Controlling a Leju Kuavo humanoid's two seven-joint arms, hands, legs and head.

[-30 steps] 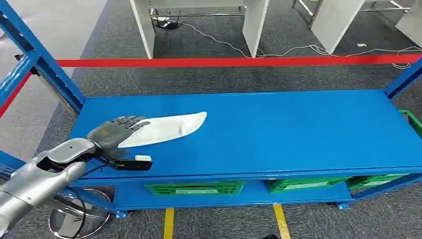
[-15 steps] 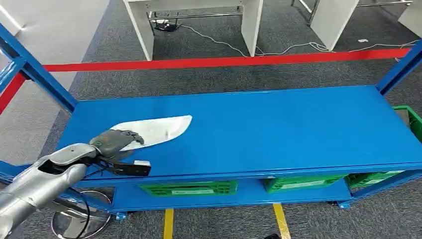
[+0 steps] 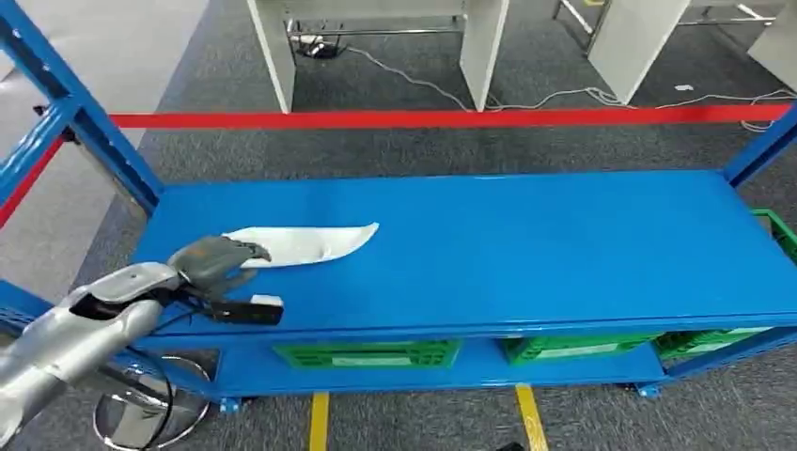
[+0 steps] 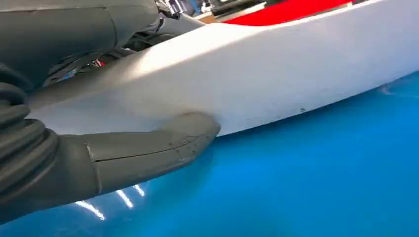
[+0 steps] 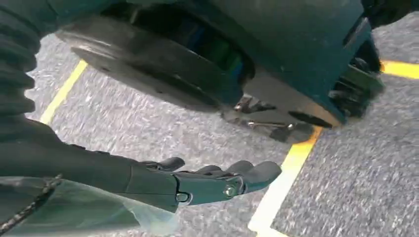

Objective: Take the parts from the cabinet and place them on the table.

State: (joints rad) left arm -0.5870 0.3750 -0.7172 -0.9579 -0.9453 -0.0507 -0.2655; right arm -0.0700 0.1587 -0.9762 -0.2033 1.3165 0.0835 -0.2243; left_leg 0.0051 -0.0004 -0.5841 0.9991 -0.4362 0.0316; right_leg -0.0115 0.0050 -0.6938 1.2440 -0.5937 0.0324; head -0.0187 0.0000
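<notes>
Just gripped, the long white curved plastic part (image 3: pixel 305 244) lies on the blue worktop (image 3: pixel 526 244); left hand (image 3: pixel 214 260) fingers clamped on its end, lift remaining.

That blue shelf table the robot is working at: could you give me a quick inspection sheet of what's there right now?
Surface: blue table top, bare apart from the part.
Job's things: white curved part lies on the table near its left end.
Clutter: nothing seen on top; green bins on the shelf below.
Hands: left hand grips the part's near end, thumb against its edge; right hand hangs over the floor, fingers apart, holding nothing.
Cables: white cables on the carpet behind.
Surroundings: red barrier tape, white furniture legs, yellow floor lines.
</notes>
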